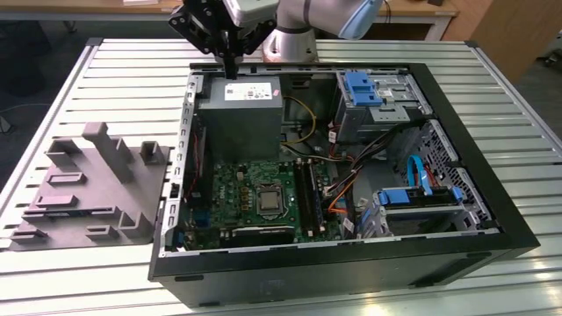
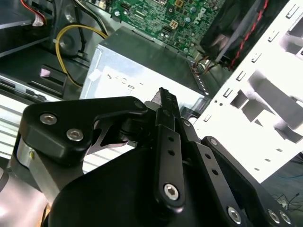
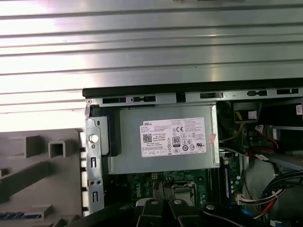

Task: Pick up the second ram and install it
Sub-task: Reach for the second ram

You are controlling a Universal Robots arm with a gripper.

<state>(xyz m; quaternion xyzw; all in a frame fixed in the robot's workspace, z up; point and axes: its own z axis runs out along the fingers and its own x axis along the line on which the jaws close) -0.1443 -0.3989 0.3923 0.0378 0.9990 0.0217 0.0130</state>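
As the exterior view has it, claw (image 1: 230, 72): closed together, above case (image 1: 351, 276) far wall.
Second wrist view, claw (image 2: 164, 97): holding nothing.
First wrist view, ram (image 3: 14, 215): apparently the bluish strip in left fixture (image 3: 28, 165).
Pickup: spread claw first, align with ram's long edges.

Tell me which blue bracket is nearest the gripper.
The upper bracket, on the drive cage beside the power supply, nearer the gripper. The lower bracket sits farther off, toward the exterior view's lower right.
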